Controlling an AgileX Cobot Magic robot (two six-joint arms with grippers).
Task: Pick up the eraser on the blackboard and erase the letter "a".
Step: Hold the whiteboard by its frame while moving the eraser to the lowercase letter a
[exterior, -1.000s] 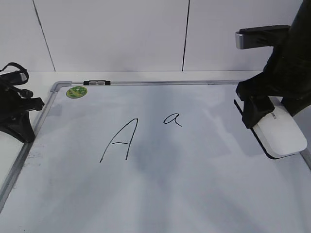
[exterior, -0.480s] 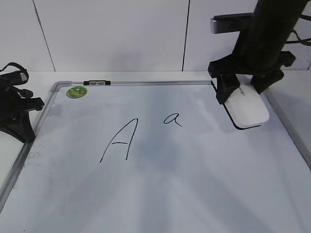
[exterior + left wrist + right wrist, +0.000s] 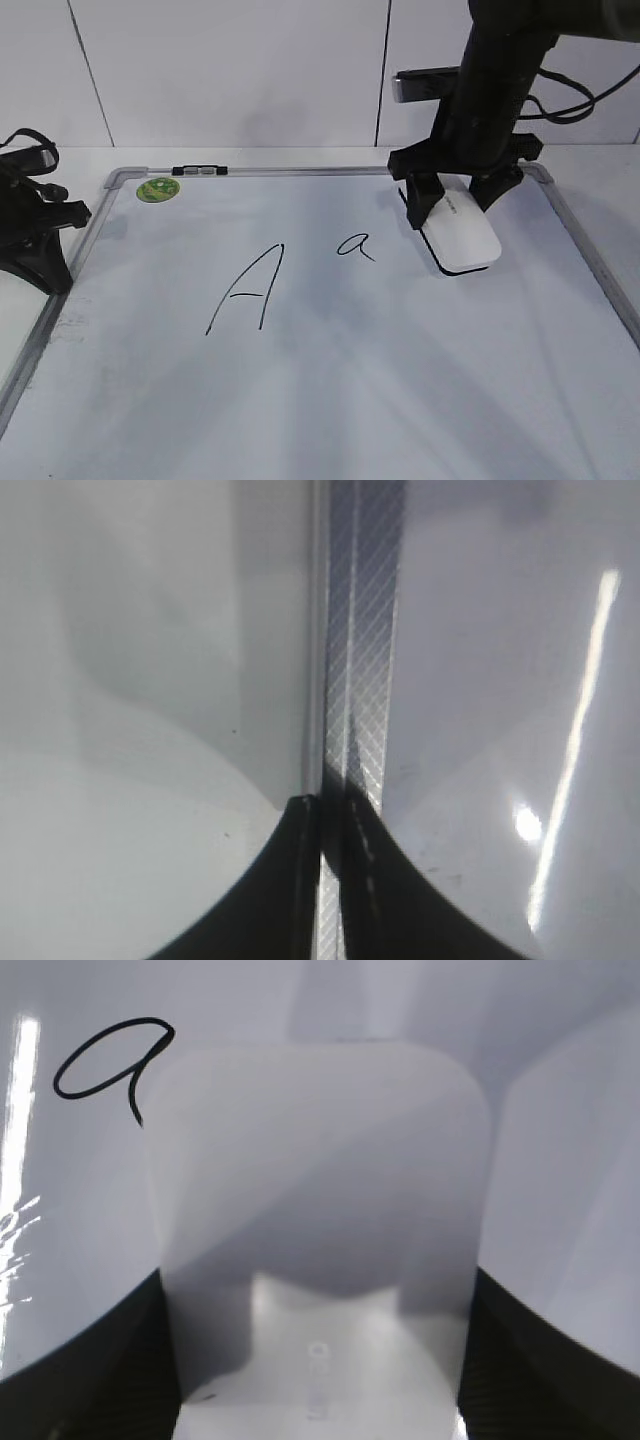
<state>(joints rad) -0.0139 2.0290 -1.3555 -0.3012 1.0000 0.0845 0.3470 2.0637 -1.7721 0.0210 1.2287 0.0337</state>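
My right gripper [image 3: 455,195] is shut on the white eraser [image 3: 460,236], which hangs just above the blackboard [image 3: 330,380], a short way right of the small letter "a" [image 3: 355,244]. In the right wrist view the eraser [image 3: 315,1220] fills the middle between my fingers, and the "a" [image 3: 110,1065] lies off its upper left corner, untouched. The large capital "A" [image 3: 245,288] is further left. My left gripper [image 3: 330,810] is shut and empty, resting over the board's grey frame strip [image 3: 360,650].
A round green sticker [image 3: 158,188] and a small clip [image 3: 199,171] sit at the board's far left corner. The left arm's black body [image 3: 30,220] stands off the board's left edge. White wall panels rise behind.
My right gripper has carried the eraser leftward and farther back across the board, from the right edge to just beside the small "a". The left arm has not moved.
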